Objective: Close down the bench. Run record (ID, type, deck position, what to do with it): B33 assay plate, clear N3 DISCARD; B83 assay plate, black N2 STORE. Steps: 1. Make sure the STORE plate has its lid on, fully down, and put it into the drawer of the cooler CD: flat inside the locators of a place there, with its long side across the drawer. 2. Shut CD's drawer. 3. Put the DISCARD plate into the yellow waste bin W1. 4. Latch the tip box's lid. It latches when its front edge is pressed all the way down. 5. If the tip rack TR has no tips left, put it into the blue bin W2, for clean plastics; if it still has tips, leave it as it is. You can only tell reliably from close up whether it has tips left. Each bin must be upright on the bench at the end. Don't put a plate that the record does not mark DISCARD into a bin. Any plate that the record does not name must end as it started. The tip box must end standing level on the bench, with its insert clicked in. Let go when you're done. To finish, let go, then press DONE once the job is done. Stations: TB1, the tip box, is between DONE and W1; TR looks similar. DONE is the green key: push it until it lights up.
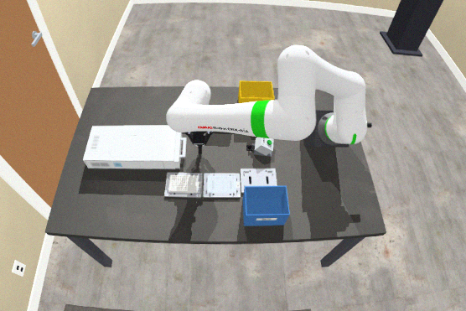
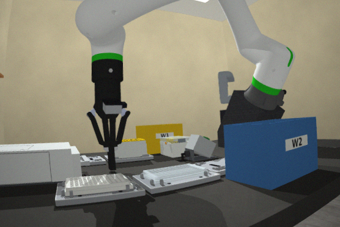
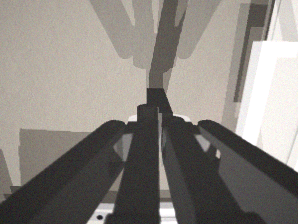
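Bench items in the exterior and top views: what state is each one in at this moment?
Tool: shut, empty, pointing down just above the bench.
Cooler drawer: pushed in.
Yellow bin W1: upright.
Blue bin W2: upright.
Tip box lid: raised, tilted, not latched.
Clear plate: flat on its deck position.
Left front rack: flat on its deck position.

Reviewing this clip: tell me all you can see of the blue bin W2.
The blue bin W2 is an open-topped rectangular box, plain blue, looking like plastic, with a white label reading W2 on one long side. It stands upright on the dark bench, near its front edge, close beside an unoccupied white plate holder. From above nothing shows inside it. The gripper is well away, not touching it.
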You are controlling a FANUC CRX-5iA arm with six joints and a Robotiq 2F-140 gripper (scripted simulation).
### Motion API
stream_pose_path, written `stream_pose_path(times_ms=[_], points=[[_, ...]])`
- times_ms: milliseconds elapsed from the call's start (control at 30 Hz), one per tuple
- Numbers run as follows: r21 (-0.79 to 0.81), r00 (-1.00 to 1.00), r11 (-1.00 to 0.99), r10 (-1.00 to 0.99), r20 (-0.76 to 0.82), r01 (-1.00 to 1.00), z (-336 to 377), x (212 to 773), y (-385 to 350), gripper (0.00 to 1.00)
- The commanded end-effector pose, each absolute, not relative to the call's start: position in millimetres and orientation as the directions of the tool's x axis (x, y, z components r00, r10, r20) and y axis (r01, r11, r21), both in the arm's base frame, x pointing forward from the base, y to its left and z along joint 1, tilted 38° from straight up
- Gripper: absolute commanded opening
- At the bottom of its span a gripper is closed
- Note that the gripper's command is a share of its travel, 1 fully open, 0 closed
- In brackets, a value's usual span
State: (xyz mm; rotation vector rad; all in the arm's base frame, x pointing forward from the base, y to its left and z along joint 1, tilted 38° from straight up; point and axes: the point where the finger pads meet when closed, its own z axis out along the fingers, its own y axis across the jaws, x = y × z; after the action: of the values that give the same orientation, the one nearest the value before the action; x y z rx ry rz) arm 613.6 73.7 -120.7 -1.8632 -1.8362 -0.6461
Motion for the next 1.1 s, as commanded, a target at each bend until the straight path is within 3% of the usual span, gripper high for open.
stream_pose_path(times_ms=[0, 1067], points=[[0.013, 0.007, -0.019, 0.793, 0.609, 1.000, -120.1, 614.1, 72.9, 0.10], [0.013, 0.007, -0.019, 0.793, 0.609, 1.000, -92.7, 613.3, 51.8, 0.10]])
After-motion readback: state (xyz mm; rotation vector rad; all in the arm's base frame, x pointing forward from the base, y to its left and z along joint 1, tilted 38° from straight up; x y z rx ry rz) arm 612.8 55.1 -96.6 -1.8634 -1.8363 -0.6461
